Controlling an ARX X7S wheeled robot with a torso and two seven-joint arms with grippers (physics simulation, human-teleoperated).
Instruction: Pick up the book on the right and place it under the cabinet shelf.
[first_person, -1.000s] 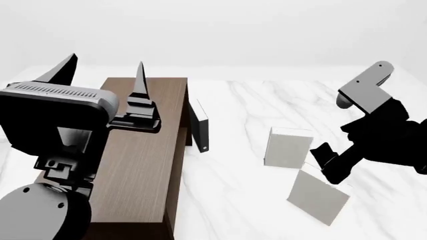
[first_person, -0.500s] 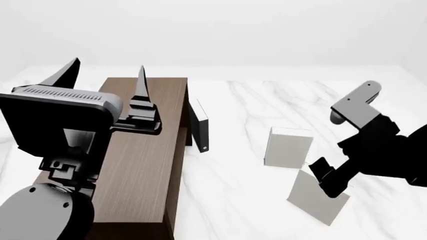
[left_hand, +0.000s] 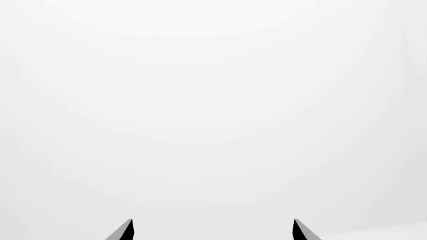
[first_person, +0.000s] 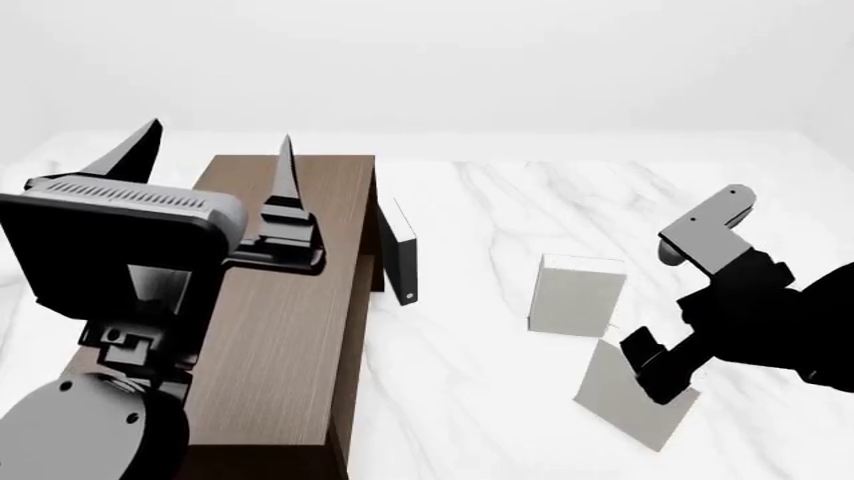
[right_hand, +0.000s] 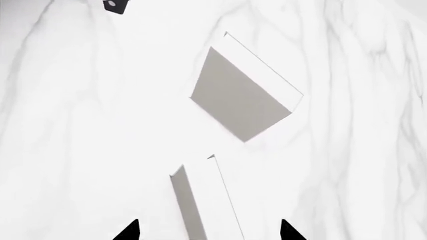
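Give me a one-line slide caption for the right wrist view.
Right gripper, jaws open, poised over the thin book's edge; boxier book stands beyond on the marble table.

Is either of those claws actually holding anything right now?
No. The right gripper is open, above the book's top edge; the left gripper is open and empty.

A white marble worktop (first_person: 467, 360) with grey veining carries 4 things. The dark brown cabinet shelf (first_person: 287, 330) stands well to the left of the right claw (first_person: 650, 368), with a black book or box partly sticking out at its right side. A boxy white book (first_person: 577, 296) stands upright just beyond that claw, and the thin white book (first_person: 627, 400) stands directly below it.
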